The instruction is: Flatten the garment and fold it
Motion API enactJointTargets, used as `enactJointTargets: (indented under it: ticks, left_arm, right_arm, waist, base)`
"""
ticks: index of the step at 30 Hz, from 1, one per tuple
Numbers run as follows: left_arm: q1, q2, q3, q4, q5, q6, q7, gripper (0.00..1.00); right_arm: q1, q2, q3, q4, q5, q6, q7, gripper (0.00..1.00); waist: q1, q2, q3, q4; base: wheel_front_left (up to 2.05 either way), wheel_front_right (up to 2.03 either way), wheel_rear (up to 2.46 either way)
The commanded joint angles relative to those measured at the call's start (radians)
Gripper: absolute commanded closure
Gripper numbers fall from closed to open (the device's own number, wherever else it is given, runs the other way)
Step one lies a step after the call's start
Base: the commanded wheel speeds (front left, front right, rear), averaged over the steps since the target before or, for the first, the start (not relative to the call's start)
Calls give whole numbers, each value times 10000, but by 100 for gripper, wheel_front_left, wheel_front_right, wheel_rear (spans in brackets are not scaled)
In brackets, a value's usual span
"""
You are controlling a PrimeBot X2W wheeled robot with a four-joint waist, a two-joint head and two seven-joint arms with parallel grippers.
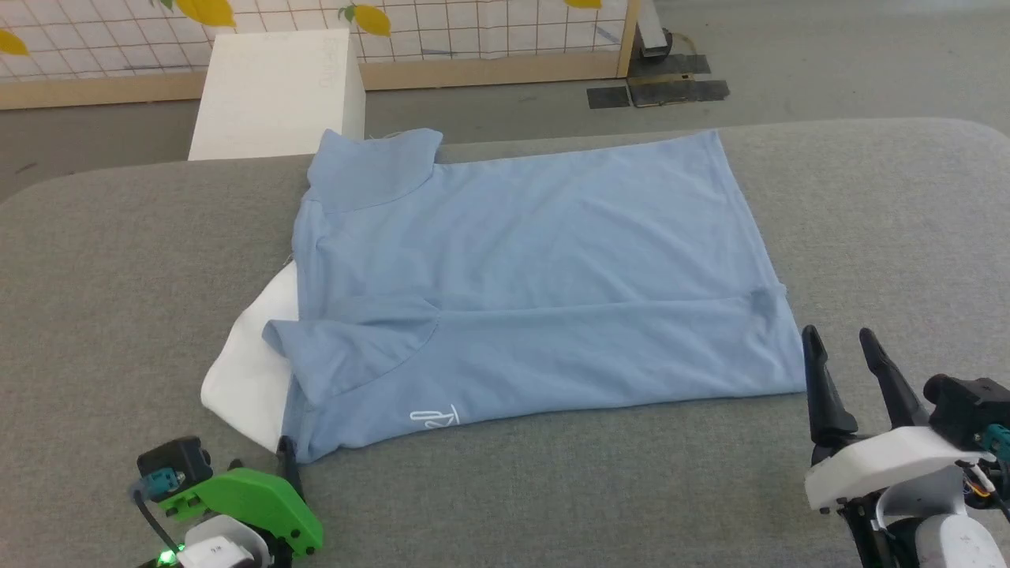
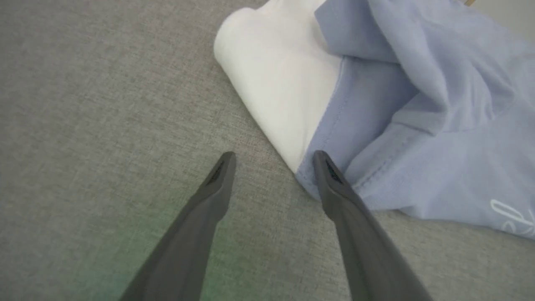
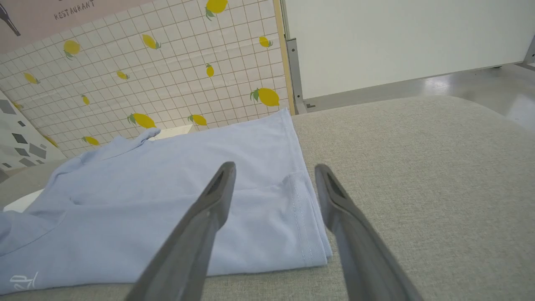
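Note:
The garment (image 1: 536, 268), a light blue T-shirt, lies spread on the grey padded table (image 1: 552, 497) with its near long edge folded over. A white panel (image 1: 248, 371) sticks out at its left end. My left gripper (image 1: 286, 461), with a green housing, sits at the shirt's near left corner. In the left wrist view this gripper (image 2: 273, 155) is open, its right finger beside the corner where the white panel (image 2: 276, 83) meets the blue fabric (image 2: 439, 146). My right gripper (image 1: 840, 347) stands open just off the near right corner; its fingers (image 3: 274, 168) are raised above the bare table, holding nothing.
A white box (image 1: 276, 95) stands behind the table's far left edge. Beyond it runs a lemon-print tiled wall (image 1: 489, 31) with a wooden base. Dark plates (image 1: 655, 88) lie on the floor at the back right. Bare table extends to the right of the shirt (image 1: 892, 221).

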Motion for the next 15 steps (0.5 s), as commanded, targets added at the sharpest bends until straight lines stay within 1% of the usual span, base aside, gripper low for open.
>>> enactJointTargets:
  ticks: [1,3,4,5,6,9,15]
  left_arm:
    - [-248,6,46,123,-207,124,339,0]
    - [-325,31,4,266,-375,195,906,0]
    - [-346,37,-35,325,-512,195,1282,35]
    - [-366,60,-61,339,-605,173,1534,56]
    - [-380,99,-98,334,-700,124,1796,100]
    - [-350,232,-177,207,-860,-15,2253,100]
    - [-326,336,-170,-64,-873,-113,2174,100]
  right_arm:
    - [57,39,54,-59,-78,-11,11,0]
    - [55,49,73,-56,-75,-11,48,0]
    - [55,53,79,-63,-78,-11,79,0]
    - [54,56,83,-70,-88,-11,100,0]
    - [56,59,77,-79,-109,-11,119,0]
    - [53,66,37,-105,-195,-11,120,0]
    - [-197,73,-157,3,-827,-11,65,0]
  waist:
    - [0,0,29,-150]
    - [0,0,43,-237]
    - [0,0,56,-293]
    - [0,0,68,-332]
    - [0,0,80,-370]
    - [0,0,115,-437]
    - [0,0,237,-335]
  base:
    - [0,0,0]
    - [0,0,0]
    - [0,0,0]
    - [0,0,0]
    - [0,0,0]
    - [0,0,0]
    - [0,0,0]
